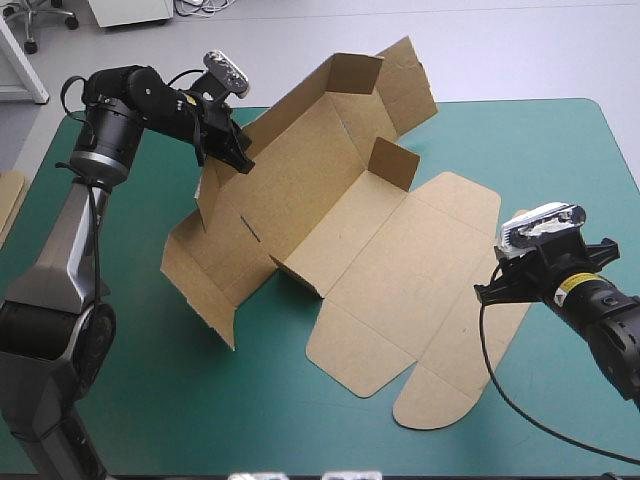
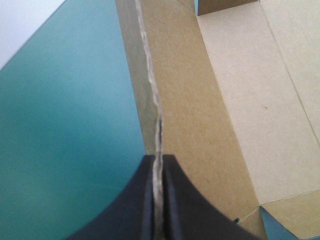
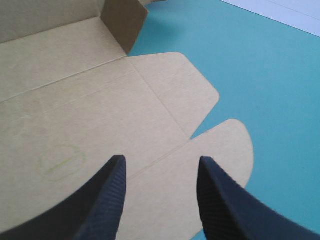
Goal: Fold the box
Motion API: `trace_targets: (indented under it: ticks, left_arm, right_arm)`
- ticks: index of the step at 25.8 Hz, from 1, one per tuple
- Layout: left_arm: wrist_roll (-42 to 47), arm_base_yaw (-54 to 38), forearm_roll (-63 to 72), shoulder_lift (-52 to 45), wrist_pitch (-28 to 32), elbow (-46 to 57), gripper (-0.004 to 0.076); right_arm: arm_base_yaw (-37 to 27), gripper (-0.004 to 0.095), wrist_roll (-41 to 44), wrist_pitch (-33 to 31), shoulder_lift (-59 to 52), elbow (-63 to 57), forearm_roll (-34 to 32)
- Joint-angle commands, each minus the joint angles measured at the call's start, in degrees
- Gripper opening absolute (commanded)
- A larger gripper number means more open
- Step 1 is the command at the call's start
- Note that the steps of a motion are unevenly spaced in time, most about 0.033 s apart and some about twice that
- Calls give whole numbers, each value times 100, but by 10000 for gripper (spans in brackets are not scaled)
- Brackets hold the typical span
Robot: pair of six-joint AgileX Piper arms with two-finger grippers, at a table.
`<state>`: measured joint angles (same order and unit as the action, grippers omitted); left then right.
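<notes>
Left gripper (image 2: 159,159) pinches a raised wall (image 1: 290,150) of the brown cut-cardboard box (image 1: 400,260), which spreads ahead of it across the teal-green counter (image 1: 560,160); right gripper (image 3: 161,159) hovers wide apart over its rounded flaps (image 3: 220,150). The untucked wall may slip free and fall flat.

one box (image 1: 400,270), two pairs of jaws

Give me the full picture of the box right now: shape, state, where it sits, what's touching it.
The box is a cut sheet of brown board, partly formed. Its left side is raised into a long wall with end flaps standing; the right side, with rounded flaps, lies flat on the teal-green cover. The left claw is shut on the raised wall's top edge. The right claw is open above the flat part, apparently not touching it.
</notes>
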<state>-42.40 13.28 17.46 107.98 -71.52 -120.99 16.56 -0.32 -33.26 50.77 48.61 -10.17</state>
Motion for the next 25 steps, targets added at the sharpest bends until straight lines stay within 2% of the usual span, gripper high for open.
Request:
trace_targets:
  ticks: [1, 3, 6, 9, 14, 20, 25]
  left_arm:
    - [-407, 399, -327, -477, -135, -310, 9]
    - [-647, 611, -653, -538, -135, -325, 11]
    - [-790, 757, -837, -562, -135, -325, 11]
    - [-1043, 765, -634, -610, -135, -325, 11]
    - [-1945, 765, -77, -860, -135, -325, 13]
    - [-2232, 765, 345, -910, -135, -325, 13]
    - [-2542, 943, 599, -910, -135, -325, 14]
  right_arm:
    - [-42, 426, 509, 124, -38, 272, -848]
    - [-42, 426, 759, -40, -38, 338, -1239]
    - [-42, 426, 879, -197, -50, 453, -1440]
    - [-42, 426, 879, -291, -50, 552, -1416]
    - [-42, 426, 888, -361, -50, 682, -1416]
    - [-42, 426, 1090, -420, -50, 759, -1354]
    - [-42, 426, 1282, -905, -50, 759, -1093]
